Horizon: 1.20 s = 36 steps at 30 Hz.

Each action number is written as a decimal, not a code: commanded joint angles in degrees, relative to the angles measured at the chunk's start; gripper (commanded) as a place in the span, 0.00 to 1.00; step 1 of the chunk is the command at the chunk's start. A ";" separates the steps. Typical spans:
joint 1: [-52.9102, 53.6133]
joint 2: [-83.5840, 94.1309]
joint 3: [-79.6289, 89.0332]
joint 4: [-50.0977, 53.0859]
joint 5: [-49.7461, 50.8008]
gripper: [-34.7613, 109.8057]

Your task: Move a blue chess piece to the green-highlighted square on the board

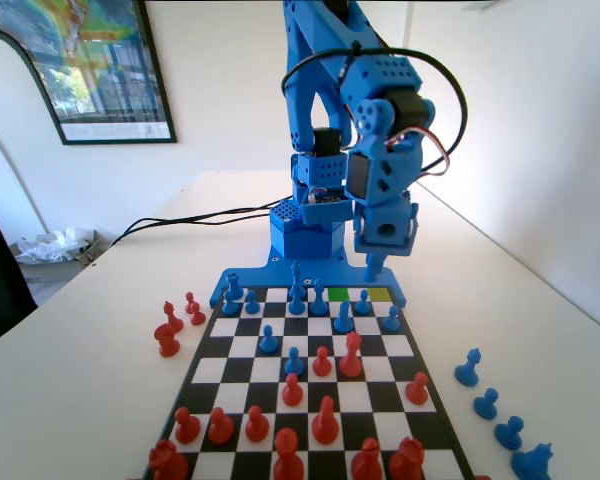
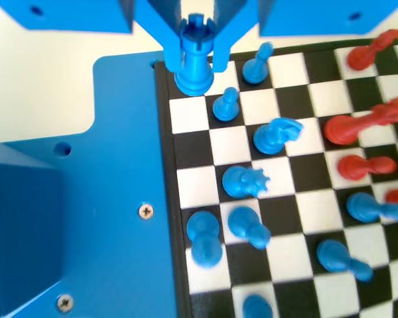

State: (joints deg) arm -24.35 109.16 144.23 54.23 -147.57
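The blue chess piece [image 2: 196, 48], a rook with a notched flat top, stands upright between my gripper's [image 2: 194, 65] two jaws in the wrist view. The jaws press on both of its sides, and its base is over the board's [image 2: 288, 175] corner square by the blue base plate. In the fixed view my gripper [image 1: 377, 268] hangs over the far right end of the board [image 1: 230, 348], just above the paler yellow-green square [image 1: 380, 294]. The green-highlighted square [image 1: 338, 294] lies two squares to the left of that one and is bare.
Several blue pieces [image 1: 298, 298] fill the far rows around the green square. Red pieces [image 1: 325, 420] stand in the near rows. Taken red pieces [image 1: 170, 328] lie left of the board and taken blue ones [image 1: 488, 402] right of it. Black cables [image 1: 180, 218] trail behind the arm's base.
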 commanded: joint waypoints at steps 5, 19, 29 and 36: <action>5.89 6.24 3.78 -0.18 -5.36 0.25; 10.37 4.92 9.58 -8.17 -9.05 0.25; 9.84 2.81 12.83 -14.77 -9.14 0.25; 9.49 1.58 14.85 -18.46 -9.32 0.25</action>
State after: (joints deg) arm -13.97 110.48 158.12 36.83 -155.74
